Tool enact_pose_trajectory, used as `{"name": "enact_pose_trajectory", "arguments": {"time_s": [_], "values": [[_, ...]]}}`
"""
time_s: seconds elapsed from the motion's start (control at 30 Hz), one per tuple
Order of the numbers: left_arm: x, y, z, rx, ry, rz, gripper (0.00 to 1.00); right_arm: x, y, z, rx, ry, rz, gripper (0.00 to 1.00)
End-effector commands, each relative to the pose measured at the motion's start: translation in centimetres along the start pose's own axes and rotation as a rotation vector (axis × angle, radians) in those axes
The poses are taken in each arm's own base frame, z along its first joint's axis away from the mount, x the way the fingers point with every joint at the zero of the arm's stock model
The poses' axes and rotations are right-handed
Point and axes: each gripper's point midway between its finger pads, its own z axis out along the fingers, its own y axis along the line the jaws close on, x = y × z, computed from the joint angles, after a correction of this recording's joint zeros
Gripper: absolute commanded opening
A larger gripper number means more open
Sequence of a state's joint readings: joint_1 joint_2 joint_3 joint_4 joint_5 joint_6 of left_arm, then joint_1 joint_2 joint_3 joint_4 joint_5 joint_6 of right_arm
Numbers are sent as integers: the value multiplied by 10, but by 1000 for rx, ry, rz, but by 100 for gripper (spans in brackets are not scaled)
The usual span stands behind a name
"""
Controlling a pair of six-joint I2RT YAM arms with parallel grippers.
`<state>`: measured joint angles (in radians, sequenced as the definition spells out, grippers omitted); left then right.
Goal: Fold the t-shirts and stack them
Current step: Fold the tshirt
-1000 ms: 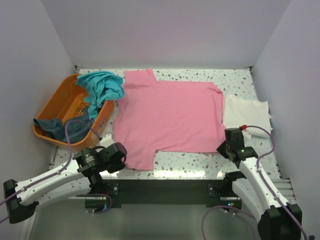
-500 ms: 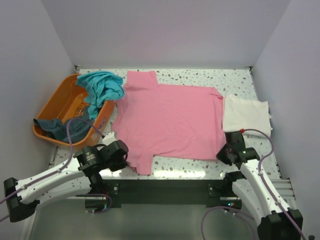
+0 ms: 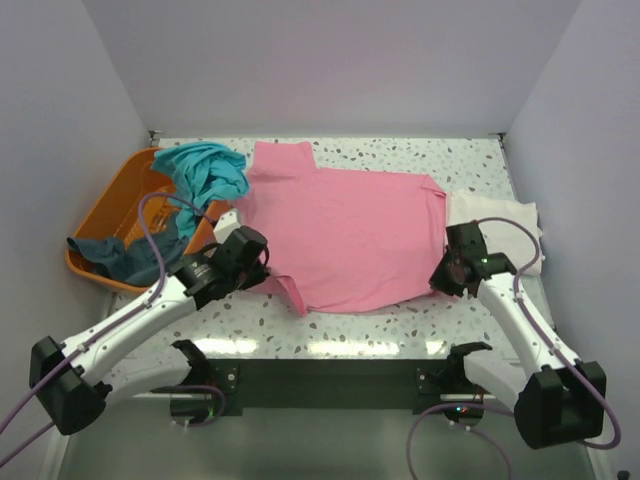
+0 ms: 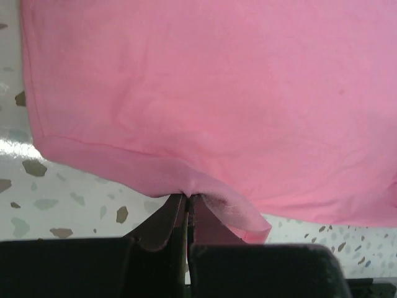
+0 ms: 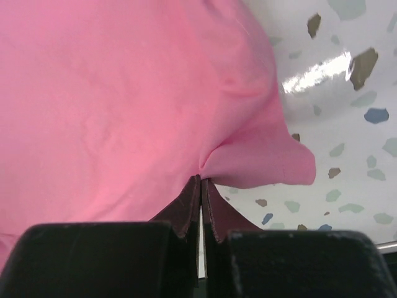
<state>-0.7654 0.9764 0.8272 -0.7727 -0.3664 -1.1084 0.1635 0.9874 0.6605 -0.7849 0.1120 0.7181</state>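
Note:
The pink t-shirt [image 3: 340,235] lies spread across the middle of the table, its near edge lifted and carried toward the back. My left gripper [image 3: 262,270] is shut on the near left hem of the pink t-shirt [image 4: 205,93], which bunches at the fingertips. My right gripper [image 3: 440,278] is shut on the near right corner of the pink t-shirt [image 5: 124,93]. A cream-white t-shirt [image 3: 495,222] lies folded at the right, partly behind the right arm. The teal t-shirt [image 3: 208,172] drapes over the orange basket's rim. A dark slate-blue t-shirt [image 3: 112,255] lies in the basket.
The orange plastic basket [image 3: 110,205] stands at the left edge of the table, close behind the left arm. Walls close in on the left, right and back. Speckled tabletop [image 3: 380,325] shows bare along the near edge.
Both grippers have moved away from the near edge toward the back, carrying the pink t-shirt's near hem with them. The near sleeve has been drawn in and the shirt looks shorter front to back.

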Motion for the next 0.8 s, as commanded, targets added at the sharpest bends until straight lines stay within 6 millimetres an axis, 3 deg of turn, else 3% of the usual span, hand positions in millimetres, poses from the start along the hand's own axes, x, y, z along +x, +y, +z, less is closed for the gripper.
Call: {"name": "enact_pose_trajectory", "arguments": {"time_s": [0.0,0.17,0.27,0.4,0.63,0.77], "values": [[-45,-36,6,58,-117,42,0,-35,23,-9,-35,-68,-61,0],[-98,-41,13,41,-226,50,0,-56,35,-6,-6,-69,-90,0],[-120,-47,25,39,-241,73,0,-74,48,-8,-4,-85,-100,0],[-130,-51,52,-2,-219,108,0,-93,59,-2,7,-109,-101,0],[-180,-55,84,-25,-317,109,0,-119,75,22,65,-91,-129,0],[-191,-49,110,-57,-287,107,0,-133,77,40,135,-83,-151,0]]}}
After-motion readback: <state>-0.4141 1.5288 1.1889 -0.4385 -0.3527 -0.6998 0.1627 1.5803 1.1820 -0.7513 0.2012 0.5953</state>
